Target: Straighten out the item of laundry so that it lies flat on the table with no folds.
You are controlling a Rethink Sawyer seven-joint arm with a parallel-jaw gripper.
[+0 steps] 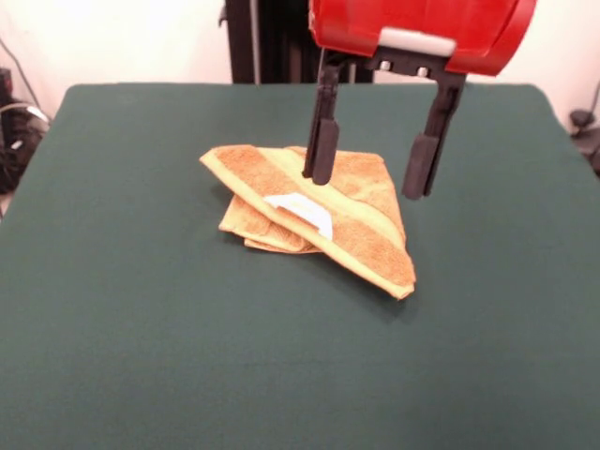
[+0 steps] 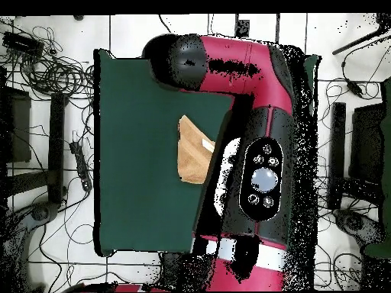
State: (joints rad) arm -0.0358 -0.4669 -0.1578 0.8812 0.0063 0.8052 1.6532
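Note:
The orange-tan towel lies folded in layers near the middle of the green table, with a paler yellowish band along its front edge and a white label on top. My gripper hangs over the towel's far right part with its two black fingers wide apart and nothing between them. The left finger's tip is well above the towel's upper layer; the right finger is beyond its right edge. In the overhead view the arm hides the gripper and part of the towel.
The table stretches well past the towel on all sides. Cables and stands lie on the floor around it. The robot's black pedestal stands behind the far edge.

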